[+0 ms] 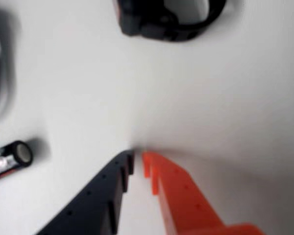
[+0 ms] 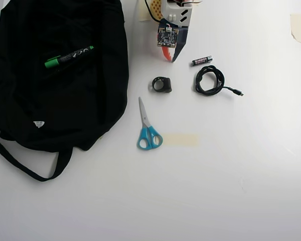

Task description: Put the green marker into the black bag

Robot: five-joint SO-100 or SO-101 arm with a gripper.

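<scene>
Gripper sits at the top edge of the overhead view, jaws closed on nothing, tips nearly touching above bare table. Relative to the gripper in the overhead view: battery just right; black ring-shaped item below; coiled cable lower right; scissors further below. Green marker lies on the black bag, well left.

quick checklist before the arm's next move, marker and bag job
1. green marker lying on top of the black bag: ok
2. Marker actually inside the bag: cannot tell, it lies in plain sight on the fabric
3. gripper empty, fingers nearly together: ok
4. Gripper apart from the battery: ok
5. scissors and cable off the bag: ok
</scene>
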